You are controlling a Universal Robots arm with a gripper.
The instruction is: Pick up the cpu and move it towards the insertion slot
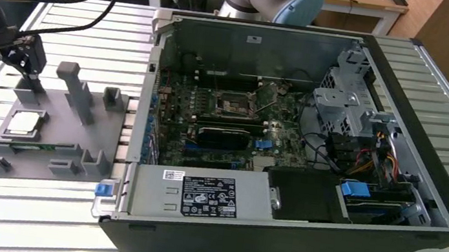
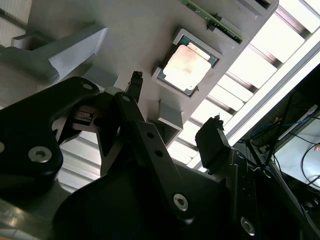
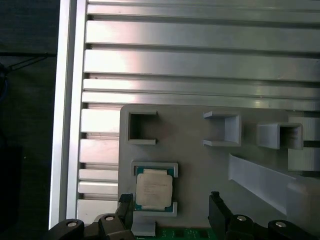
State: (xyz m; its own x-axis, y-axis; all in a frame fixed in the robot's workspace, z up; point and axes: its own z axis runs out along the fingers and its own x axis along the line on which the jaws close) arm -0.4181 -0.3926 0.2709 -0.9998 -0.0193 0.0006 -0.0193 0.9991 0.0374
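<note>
The cpu [image 1: 25, 122], a flat square chip with a silvery top, lies in a square recess of the grey plastic fixture [image 1: 66, 138] at the exterior view's left. It also appears in both wrist views, as the cpu [image 2: 189, 62] and the cpu [image 3: 154, 189]. My gripper [image 1: 21, 70] hangs a little above the fixture, just behind the chip. It is open, with nothing between its black fingers [image 2: 214, 135], and does not touch the chip. In the first wrist view the gripper [image 3: 170, 201] stands beside the chip. The insertion slot [image 1: 234, 106] sits on the motherboard inside the open computer case.
The black computer case [image 1: 279, 237] lies open on the ribbed metal table [image 1: 21, 216]. Grey posts [image 1: 73, 86] rise from the fixture close to my gripper. A narrow green memory stick [image 1: 31, 146] lies in the fixture beside the chip. Cables hang at the back left.
</note>
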